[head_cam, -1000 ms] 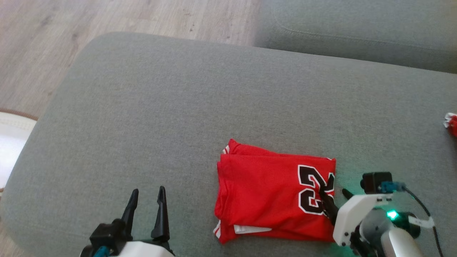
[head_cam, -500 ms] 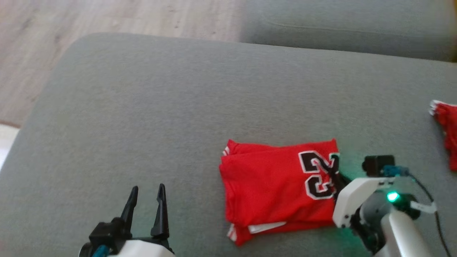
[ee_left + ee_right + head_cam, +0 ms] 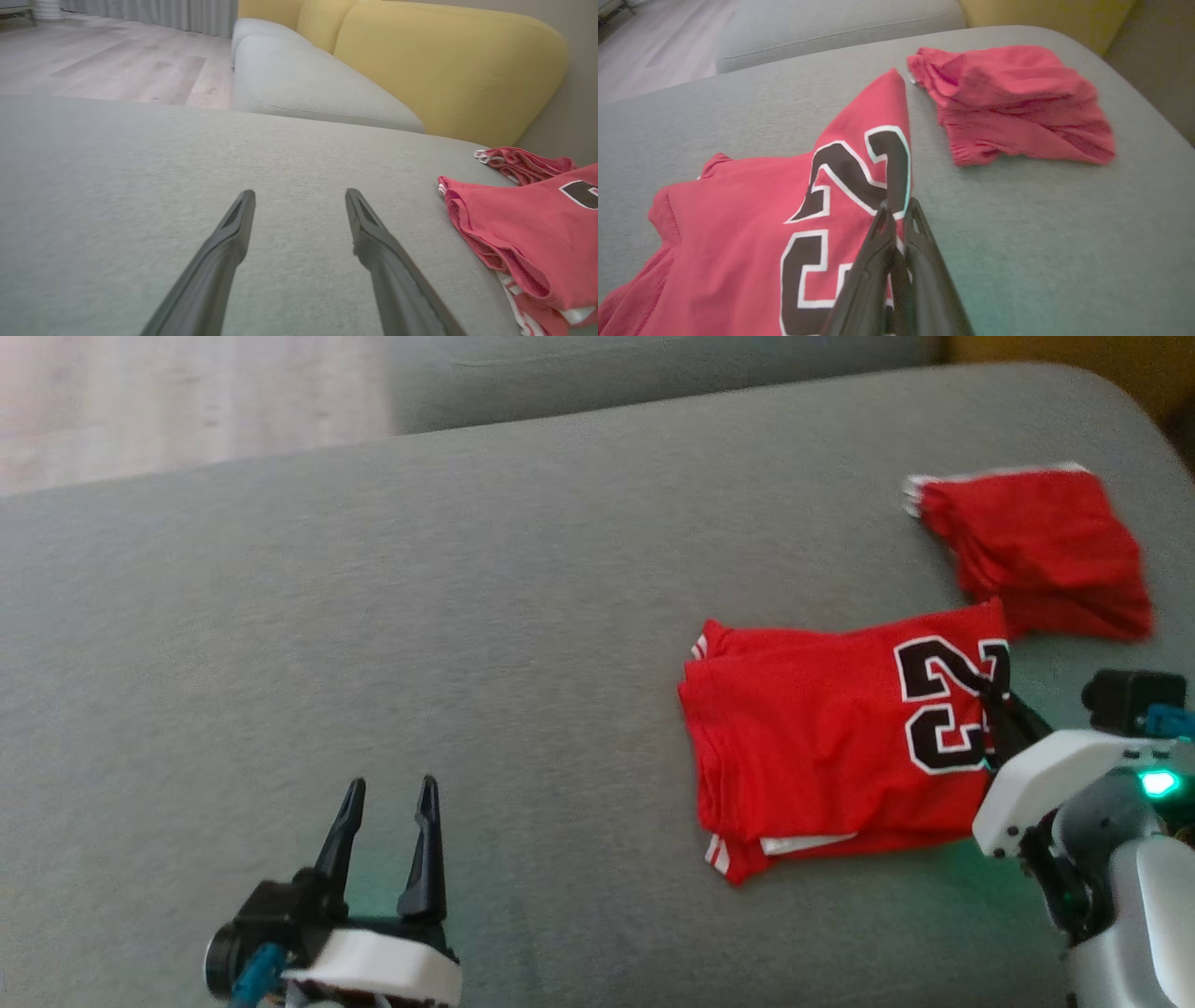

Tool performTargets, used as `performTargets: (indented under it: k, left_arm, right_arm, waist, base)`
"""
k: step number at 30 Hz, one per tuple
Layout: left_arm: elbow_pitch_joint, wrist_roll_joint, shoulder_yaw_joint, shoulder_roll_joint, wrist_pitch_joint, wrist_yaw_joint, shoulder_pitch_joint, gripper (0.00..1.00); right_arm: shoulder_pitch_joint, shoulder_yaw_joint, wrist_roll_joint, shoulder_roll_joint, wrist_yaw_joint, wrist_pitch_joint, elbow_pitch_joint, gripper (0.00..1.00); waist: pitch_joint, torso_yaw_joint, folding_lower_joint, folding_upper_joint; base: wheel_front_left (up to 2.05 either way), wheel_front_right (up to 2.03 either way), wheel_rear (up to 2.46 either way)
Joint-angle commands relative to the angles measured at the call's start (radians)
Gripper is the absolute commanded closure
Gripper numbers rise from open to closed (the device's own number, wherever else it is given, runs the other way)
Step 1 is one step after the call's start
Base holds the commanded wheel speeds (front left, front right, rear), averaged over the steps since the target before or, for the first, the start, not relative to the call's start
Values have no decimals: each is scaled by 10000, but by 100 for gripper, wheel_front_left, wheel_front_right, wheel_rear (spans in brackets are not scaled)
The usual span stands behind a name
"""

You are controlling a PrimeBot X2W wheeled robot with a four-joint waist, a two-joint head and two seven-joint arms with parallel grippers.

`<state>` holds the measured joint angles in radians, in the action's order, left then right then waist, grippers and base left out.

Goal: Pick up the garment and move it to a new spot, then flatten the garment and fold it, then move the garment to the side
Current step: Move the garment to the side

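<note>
Where the head camera looks down, the folded red number-23 jersey [image 3: 831, 747] lies on the right part of the grey sofa cushion [image 3: 420, 616]. The right gripper [image 3: 994, 691] has its fingers closed together on the jersey's right edge, at the black numerals. A second red garment [image 3: 1036, 551], also folded, lies just beyond it and farther right, close to the jersey's far right corner. At the near left the left gripper [image 3: 392, 784] hovers with its fingers spread wide and nothing between them. Bare cushion runs from it to the jersey. Pale wooden floor [image 3: 187, 401] shows past the cushion's far left edge.

From the left wrist, the left gripper [image 3: 300, 193] points across bare cushion. The jersey [image 3: 528, 219] is at the right, the second red garment [image 3: 523, 163] behind it, and a yellow backrest [image 3: 444, 60] farther off.

From the right wrist, the right gripper [image 3: 899, 207] pinches the jersey [image 3: 738, 210] beside the numerals, and the cloth rises in a ridge there. The second red garment [image 3: 1017, 93] sits near the cushion's rounded right edge.
</note>
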<state>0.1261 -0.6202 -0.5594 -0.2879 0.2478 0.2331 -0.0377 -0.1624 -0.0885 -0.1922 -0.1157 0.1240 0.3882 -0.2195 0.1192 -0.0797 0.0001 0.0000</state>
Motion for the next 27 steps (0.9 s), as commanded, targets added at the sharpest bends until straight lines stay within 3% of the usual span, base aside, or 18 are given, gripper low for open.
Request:
performTargets:
  k: [1,5,10,21,27]
  left_arm:
    - [-270,117,269,-145,43,-42,-528,0]
    - [-264,188,213,-187,-50,-65,-754,0]
    - [-234,220,147,-197,-111,-91,-911,0]
    - [-133,153,169,-127,-64,-61,-863,0]
    - [-107,145,213,-101,-12,-68,-856,0]
  right_arm:
    - [-582,159,2,-162,67,11,492,100]
    - [-836,179,-19,-103,67,-25,542,100]
    - [-1149,258,25,-3,67,-102,498,100]
    - [-2586,489,-58,-190,67,248,359,100]
    - [-4269,177,11,-568,67,585,-454,100]
  waist:
    - [509,-1004,-1,0]
    - [723,-1451,-1,0]
    - [791,-1512,-1,0]
    - [635,-905,-1,0]
    - [707,-490,-1,0]
  base:
    - [0,0,0]
    - [0,0,0]
    - [0,0,0]
    - [0,0,0]
    - [0,0,0]
